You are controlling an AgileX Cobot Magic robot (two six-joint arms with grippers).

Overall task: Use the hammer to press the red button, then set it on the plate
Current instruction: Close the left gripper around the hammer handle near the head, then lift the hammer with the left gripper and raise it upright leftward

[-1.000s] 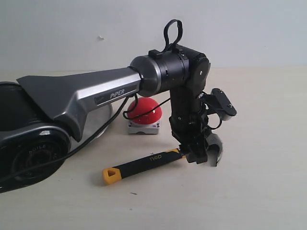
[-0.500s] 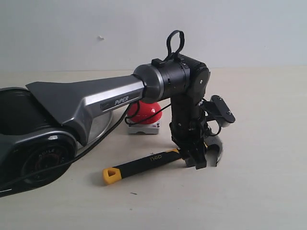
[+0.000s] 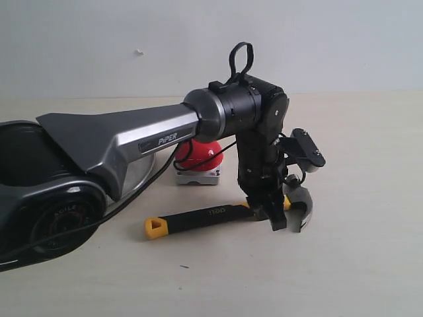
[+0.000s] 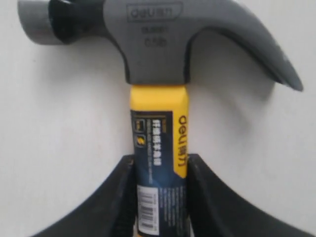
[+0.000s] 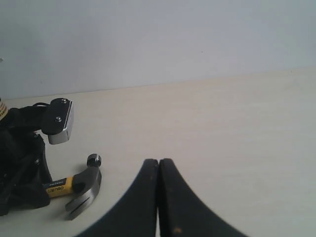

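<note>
Here, a pale tabletop (image 3: 357,264) is running back to meet a plain white wall (image 3: 330,46). In the exterior view its widest open stretches are lying to the right of the left gripper (image 3: 276,218) and in front of it. The left side is being crowded by the large grey arm and, partly hidden behind it, the silver plate (image 3: 140,170). The red button (image 3: 201,153) is sitting on its grey base just beside the plate's rim, behind the arm's wrist and apart from the hammer (image 3: 205,216). The left gripper is pointing downward and clamping its two black fingers (image 4: 121,197) onto the hammer's handle, one on each side, just below the yellow neck band. The dark head is projecting past the fingertips, and the yellow-tipped handle is stretching away leftward, low over the table. Whether the hammer is touching the surface cannot be told. The right gripper (image 5: 158,168) is hovering over open table well apart from the hammer head (image 5: 81,187), its fingers pressed together with nothing between them.
</note>
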